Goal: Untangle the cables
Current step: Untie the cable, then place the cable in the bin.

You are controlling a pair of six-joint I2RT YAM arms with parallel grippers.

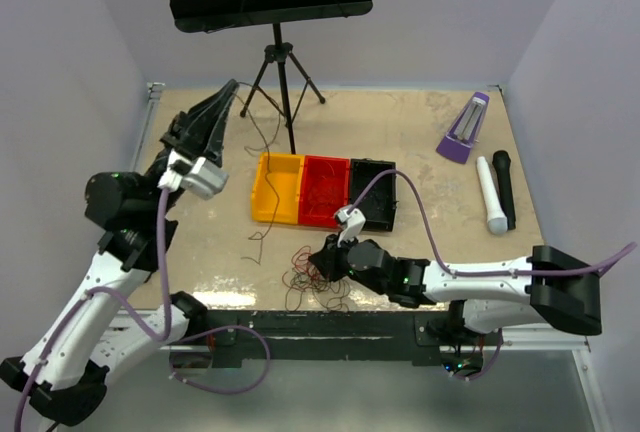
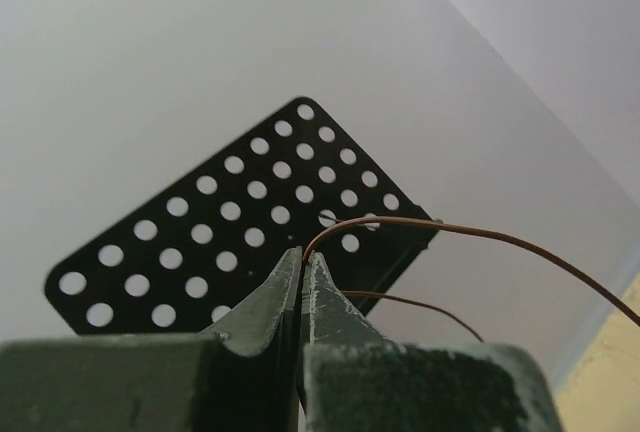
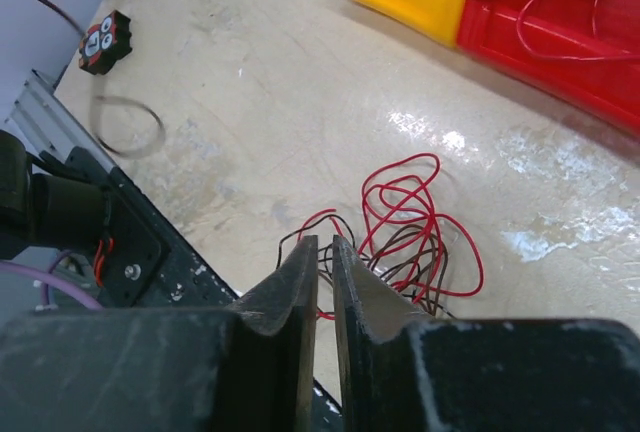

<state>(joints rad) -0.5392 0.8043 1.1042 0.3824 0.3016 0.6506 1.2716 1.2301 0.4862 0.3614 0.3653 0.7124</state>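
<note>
The cables are a loopy clump of thin red and black wires near the table's front edge, and the clump also shows in the right wrist view. My right gripper is low over the clump's left side. Its jaws stand almost together with wires crossing at the tips. My left gripper is raised high at the back left. It is shut on one thin dark wire, which hangs down past the yellow bin toward the table.
Yellow, red and black bins sit mid-table, with red wire in the red bin. A music stand tripod stands behind. A purple metronome and white and black microphones lie right.
</note>
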